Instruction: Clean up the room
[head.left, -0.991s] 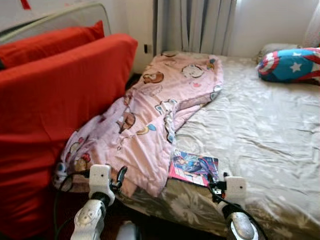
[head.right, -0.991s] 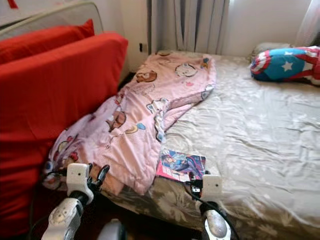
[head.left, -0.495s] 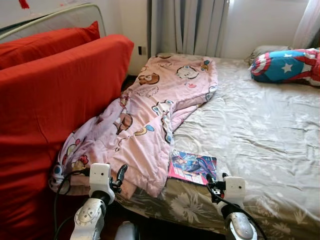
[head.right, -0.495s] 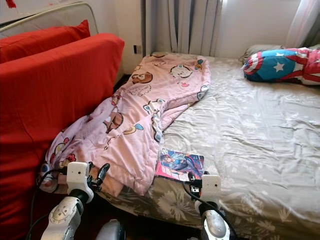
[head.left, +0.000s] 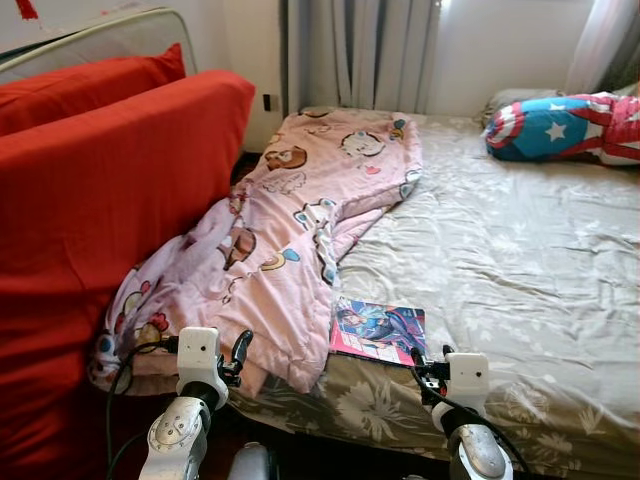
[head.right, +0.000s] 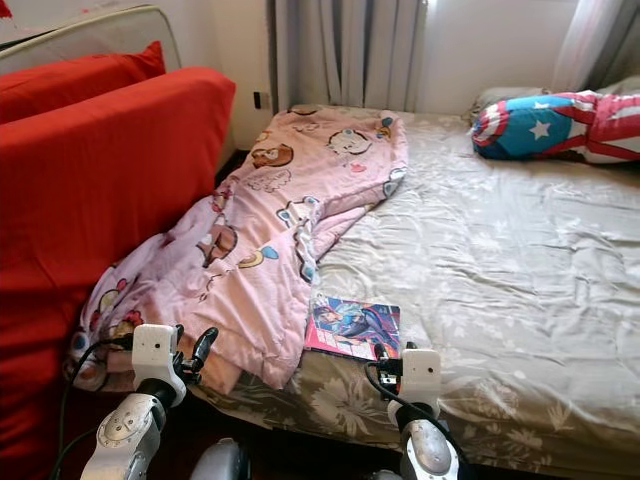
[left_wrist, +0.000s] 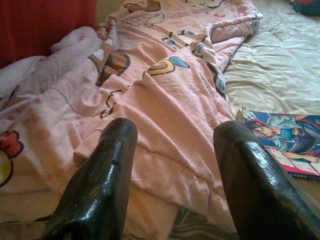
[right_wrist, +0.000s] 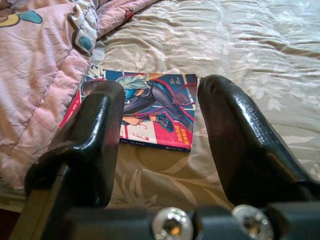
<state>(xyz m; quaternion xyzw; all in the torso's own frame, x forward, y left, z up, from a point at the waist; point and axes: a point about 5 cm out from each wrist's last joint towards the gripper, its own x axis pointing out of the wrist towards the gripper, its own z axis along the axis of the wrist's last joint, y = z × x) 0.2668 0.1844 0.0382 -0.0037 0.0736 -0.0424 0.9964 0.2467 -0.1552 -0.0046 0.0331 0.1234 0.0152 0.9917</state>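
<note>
A pink cartoon-print blanket (head.left: 290, 230) lies crumpled along the left side of the bed (head.left: 520, 250), spilling over its near corner. A colourful magazine (head.left: 380, 331) lies flat on the grey floral sheet beside the blanket's edge. My left gripper (left_wrist: 175, 132) is open, held low in front of the blanket's hanging corner and touching nothing. My right gripper (right_wrist: 160, 87) is open too, just short of the bed's near edge and pointing at the magazine (right_wrist: 145, 107).
Large red cushions (head.left: 100, 190) stand against the bed's left side. A star-and-stripes pillow (head.left: 560, 125) rests at the far right of the bed. Grey curtains (head.left: 360, 55) hang behind the bed. A black cable (head.left: 125, 365) loops by my left arm.
The whole picture has shifted a little left and down, so the camera moved. Both arms hold the same pose and the things on the bed stay put.
</note>
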